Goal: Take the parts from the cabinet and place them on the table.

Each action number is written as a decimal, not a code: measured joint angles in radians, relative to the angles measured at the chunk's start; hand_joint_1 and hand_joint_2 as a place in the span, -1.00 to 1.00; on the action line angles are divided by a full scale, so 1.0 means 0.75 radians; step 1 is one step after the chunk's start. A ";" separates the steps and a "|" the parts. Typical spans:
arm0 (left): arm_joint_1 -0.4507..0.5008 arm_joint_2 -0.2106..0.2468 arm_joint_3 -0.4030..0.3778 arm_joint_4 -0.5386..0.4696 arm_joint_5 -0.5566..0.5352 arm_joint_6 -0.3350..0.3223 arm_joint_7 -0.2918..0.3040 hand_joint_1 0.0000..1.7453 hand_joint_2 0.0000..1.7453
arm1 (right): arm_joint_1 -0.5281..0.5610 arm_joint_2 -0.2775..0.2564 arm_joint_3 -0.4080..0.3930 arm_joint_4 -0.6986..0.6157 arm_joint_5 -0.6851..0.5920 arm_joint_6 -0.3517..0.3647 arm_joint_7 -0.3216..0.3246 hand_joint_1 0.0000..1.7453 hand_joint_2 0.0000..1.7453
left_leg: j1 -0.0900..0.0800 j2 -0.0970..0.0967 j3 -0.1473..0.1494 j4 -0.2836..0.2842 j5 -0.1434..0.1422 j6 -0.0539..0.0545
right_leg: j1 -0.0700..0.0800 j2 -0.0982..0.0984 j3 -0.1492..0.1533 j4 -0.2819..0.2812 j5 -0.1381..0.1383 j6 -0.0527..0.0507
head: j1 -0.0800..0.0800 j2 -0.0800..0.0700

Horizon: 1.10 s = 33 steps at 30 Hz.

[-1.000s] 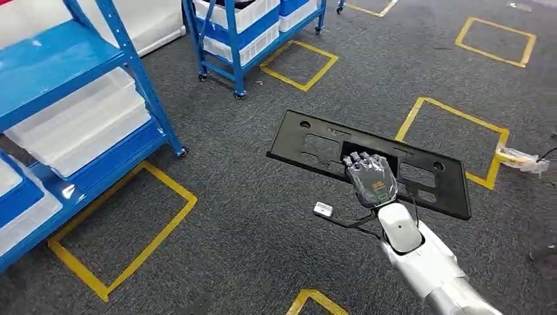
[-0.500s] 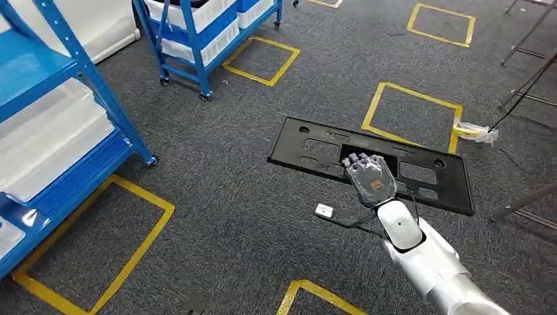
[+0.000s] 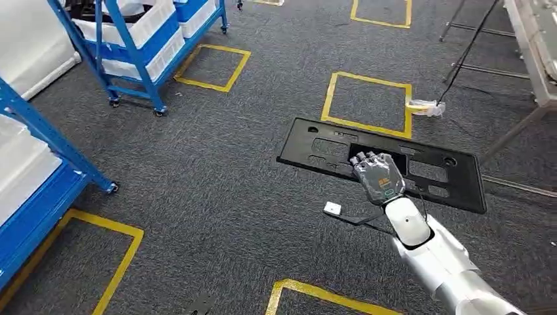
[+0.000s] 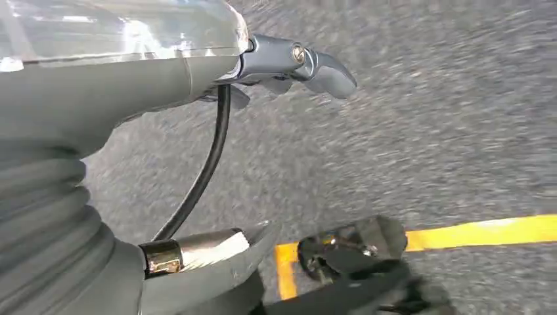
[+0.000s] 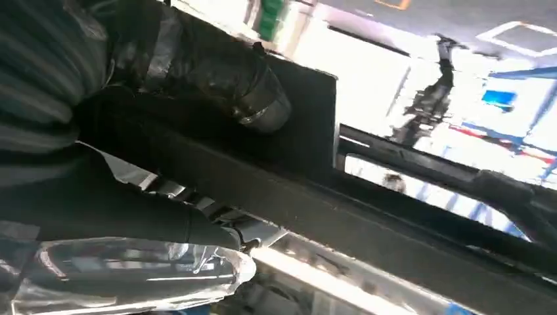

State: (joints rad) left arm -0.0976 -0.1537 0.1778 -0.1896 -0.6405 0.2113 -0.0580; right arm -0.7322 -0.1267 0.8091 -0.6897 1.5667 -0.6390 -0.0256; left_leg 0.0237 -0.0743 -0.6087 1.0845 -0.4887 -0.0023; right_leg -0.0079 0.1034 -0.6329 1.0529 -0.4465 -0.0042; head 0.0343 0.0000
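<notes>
Dark grey carpet (image 3: 230,197) marked with yellow tape squares (image 3: 368,102) lies under me, blue metal shelving racks with white bins (image 3: 134,39) at its far left. My right hand (image 3: 379,177) grips the long flat black plastic panel with cut-outs (image 3: 446,174) at its near edge, level above the carpet; its small orange-and-green label is unreadable. My left hand (image 4: 289,62) hangs with fingers open, holding nothing.

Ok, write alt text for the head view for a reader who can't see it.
The right robot hand holds a long black panel with cutouts, level above grey carpet marked with yellow tape squares. Blue racks with white bins stand at the left, and a metal-framed table edge shows at the far right.
</notes>
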 joint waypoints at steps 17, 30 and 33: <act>0.007 -0.017 0.014 -0.001 -0.010 0.002 0.034 -1.00 1.00 | 0.010 -0.046 0.001 0.005 0.000 0.011 0.011 1.00 1.00 | -0.019 0.218 0.061 -0.060 -0.028 0.026 | 0.021 -0.233 -0.040 -0.009 0.039 0.039 | 0.005 0.000; -0.018 -0.010 0.028 -0.008 -0.039 0.002 0.064 -1.00 1.00 | 0.007 -0.031 0.009 0.002 0.000 0.002 0.052 1.00 1.00 | -0.009 0.054 -0.031 0.023 0.033 0.007 | 0.004 -0.006 -0.004 -0.009 0.020 -0.008 | 0.003 0.000; -0.019 -0.009 0.030 -0.008 -0.039 0.001 0.063 -1.00 1.00 | 0.003 -0.028 0.010 0.002 0.000 0.002 0.054 1.00 1.00 | -0.007 -0.014 -0.014 -0.024 0.013 0.015 | -0.003 0.036 -0.035 0.011 0.018 0.019 | 0.004 0.000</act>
State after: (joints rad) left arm -0.1118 -0.1602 0.2003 -0.1953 -0.6699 0.2121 -0.0107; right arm -0.7299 -0.1480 0.8167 -0.6886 1.5667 -0.6378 0.0153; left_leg 0.0186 -0.0851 -0.6194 1.0667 -0.4791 0.0086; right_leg -0.0102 0.1301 -0.6593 1.0612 -0.4333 0.0098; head 0.0370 0.0000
